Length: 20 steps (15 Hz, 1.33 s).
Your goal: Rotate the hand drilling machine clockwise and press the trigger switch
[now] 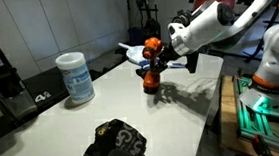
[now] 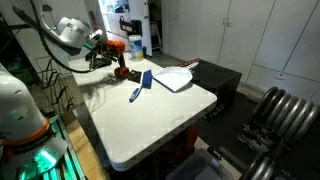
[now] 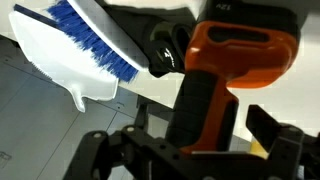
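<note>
**Drill upright on the far part of the desk, tool at its handle.**
A canister stands to its left. Expect the drill to be stiff and top-heavy, so take it by the black handle under the orange body. Your tool, on the right, looks released, with a jaw either side of the handle.

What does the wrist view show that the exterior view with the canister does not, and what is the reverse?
Only the wrist view: single blue bristles of the brush, and the gripper with a finger on each side of the handle of the drill. Only the exterior view: a black object near the edge of the table, and the white arm. Both: the canister, the orange drill and the dustpan beside it.
</note>
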### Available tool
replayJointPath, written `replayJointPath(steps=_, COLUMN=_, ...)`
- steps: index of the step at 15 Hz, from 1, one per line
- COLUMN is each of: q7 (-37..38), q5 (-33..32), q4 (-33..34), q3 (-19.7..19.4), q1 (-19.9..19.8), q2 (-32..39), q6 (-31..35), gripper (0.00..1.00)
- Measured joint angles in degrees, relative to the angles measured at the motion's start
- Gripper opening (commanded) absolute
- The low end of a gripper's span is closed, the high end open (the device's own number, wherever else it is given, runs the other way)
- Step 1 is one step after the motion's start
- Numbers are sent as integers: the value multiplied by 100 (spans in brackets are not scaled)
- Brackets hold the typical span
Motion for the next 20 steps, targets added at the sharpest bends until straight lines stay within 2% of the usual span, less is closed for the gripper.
replayJointPath(steps=4, q7=657, q5=-491, q4=-3, q3=-10, q1=-42, q2=70, q6=375, gripper=100)
replayJointPath(steps=9, q7=1200, q5=-1045, q4=-2, q3=-14, q1=-86, q2=89, q6=424, gripper=100)
replayJointPath(steps=15, q7=1621, q5=-1307, q4=4, q3=-19, q1=-123, q2=128, q6=424, gripper=100)
replayJointPath(steps=20, q7=1965, q5=-1482, q4=10, q3=-37, q1=-143, q2=140, q6=425, gripper=96)
